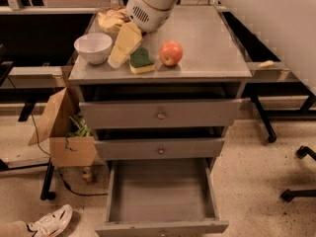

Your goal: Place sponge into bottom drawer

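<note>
On the cabinet top (212, 43), the claw (121, 52) sits just left of the sponge (141, 61), its opening impossible to tell.

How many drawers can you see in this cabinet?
3: top drawer under the cabinet top, middle drawer below it, bottom drawer lowest, pulled open. None seems hidden. The gripper is beside the sponge on top.
</note>
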You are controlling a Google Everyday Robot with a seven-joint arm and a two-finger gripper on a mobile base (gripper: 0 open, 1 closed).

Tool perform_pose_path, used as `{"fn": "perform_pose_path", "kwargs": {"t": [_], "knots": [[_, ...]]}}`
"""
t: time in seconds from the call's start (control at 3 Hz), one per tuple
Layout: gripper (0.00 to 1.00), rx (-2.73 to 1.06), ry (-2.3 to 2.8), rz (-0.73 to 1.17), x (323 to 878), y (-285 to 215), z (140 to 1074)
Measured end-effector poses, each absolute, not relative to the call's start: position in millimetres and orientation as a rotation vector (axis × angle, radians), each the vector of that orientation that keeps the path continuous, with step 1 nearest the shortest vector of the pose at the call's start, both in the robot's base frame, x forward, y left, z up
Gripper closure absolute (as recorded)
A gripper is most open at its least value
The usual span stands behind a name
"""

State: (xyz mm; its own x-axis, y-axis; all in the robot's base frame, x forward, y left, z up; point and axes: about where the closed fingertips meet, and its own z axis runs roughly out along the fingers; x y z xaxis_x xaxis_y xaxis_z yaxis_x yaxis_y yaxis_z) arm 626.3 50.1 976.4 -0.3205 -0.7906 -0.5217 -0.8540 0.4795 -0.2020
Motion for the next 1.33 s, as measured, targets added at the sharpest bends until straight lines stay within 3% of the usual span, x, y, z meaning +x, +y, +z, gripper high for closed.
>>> {"fn": "perform_pose_path", "kwargs": {"t": [1.33], "knots": [[0.00,-1.213,2.168,0.176,741.6,69.3,922.9]]}}
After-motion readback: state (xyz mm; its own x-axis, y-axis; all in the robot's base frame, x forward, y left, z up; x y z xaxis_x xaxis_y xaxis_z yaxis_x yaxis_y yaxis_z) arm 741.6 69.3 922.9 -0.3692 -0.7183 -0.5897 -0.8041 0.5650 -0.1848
